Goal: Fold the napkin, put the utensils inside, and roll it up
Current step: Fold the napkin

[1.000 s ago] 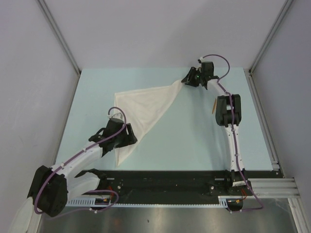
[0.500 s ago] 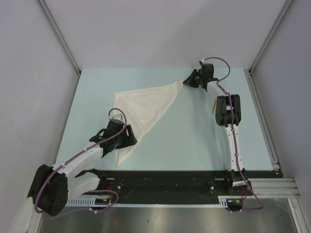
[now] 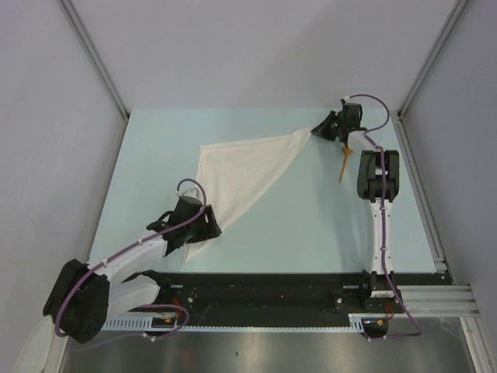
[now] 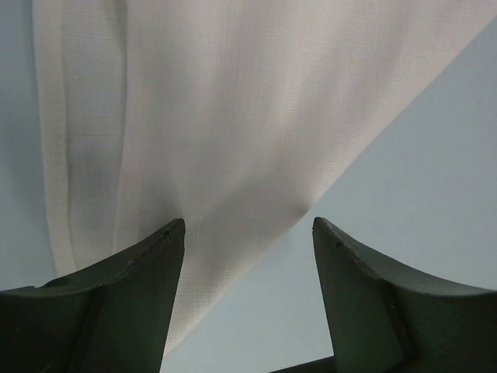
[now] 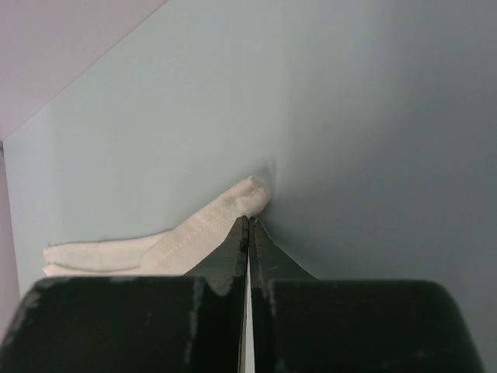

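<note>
The cream-white napkin (image 3: 241,175) lies as a triangle on the pale blue table (image 3: 295,217). Its far right corner is pinched in my right gripper (image 3: 318,130), which is shut on it. The right wrist view shows that bunched corner (image 5: 203,227) sticking out past the closed tips of the right gripper (image 5: 248,222). My left gripper (image 3: 208,227) stands open over the napkin's near corner. In the left wrist view the cloth (image 4: 233,116) runs between the spread tips of the left gripper (image 4: 248,225). The small orange-brown spoon (image 3: 344,162) lies beside the right arm, just right of the napkin.
Grey walls with metal corner posts (image 3: 93,58) close the table in at left, back and right. A black rail (image 3: 272,284) runs along the near edge between the arm bases. The right arm's elbow (image 3: 378,175) stands close to the spoon.
The right gripper has shut on the napkin's far corner and pulled it to the right, dragging the cloth along. The right arm shifted right, baring the spoon. The left gripper moved slightly toward the near edge.
</note>
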### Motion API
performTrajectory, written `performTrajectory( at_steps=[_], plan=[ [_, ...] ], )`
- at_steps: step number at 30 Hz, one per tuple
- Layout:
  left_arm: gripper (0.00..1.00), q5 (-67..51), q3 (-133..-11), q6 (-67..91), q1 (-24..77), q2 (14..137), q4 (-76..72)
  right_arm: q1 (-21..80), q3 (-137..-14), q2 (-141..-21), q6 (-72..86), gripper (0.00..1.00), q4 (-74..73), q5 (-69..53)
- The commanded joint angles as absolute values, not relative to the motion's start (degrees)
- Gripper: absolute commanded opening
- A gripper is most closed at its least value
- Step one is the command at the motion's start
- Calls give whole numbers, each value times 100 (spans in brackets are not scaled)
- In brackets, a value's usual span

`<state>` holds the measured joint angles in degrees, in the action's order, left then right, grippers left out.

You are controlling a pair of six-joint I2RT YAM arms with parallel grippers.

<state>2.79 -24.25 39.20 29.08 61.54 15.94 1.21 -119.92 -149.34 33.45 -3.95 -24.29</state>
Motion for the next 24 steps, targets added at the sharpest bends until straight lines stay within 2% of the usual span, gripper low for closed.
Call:
performTrajectory(
  at_steps=[1,9,12,15,16,19,21,22,23,24],
  plan=[
    [72,184,-2206,4078,3015,6056,1889,-158,-12128,-14721,3173,0,-492,-2145],
    [72,245,-2425,3990,3067,5845,2012,-246,-12243,-14819,3068,0,-598,-2504],
    [75,578,-3074,3745,3059,5853,2091,-246,-12121,-14626,2997,16,-598,-2698],
    [80,992,-4049,3262,2927,6143,2083,-281,-11823,-14345,2883,38,-571,-2760],
    [80,1098,-4487,3017,2814,6257,2031,-316,-11734,-14109,2848,48,-563,-2777],
    [79,854,-5174,2534,2190,6923,1487,-386,-11269,-13538,2760,63,-475,-2883],
    [75,756,-5605,2295,1777,7748,1275,-448,-11031,-13203,2646,67,-431,-2909],
    [73,730,-6260,2129,1671,8091,1370,-474,-10752,-13036,2619,68,-439,-2927],
    [66,677,-6632,2014,1557,8869,1484,-518,-10601,-12651,2576,68,-439,-2935],
    [63,694,-6992,1900,1538,9234,1703,-545,-10399,-12465,2558,68,-431,-2944]
  ],
)
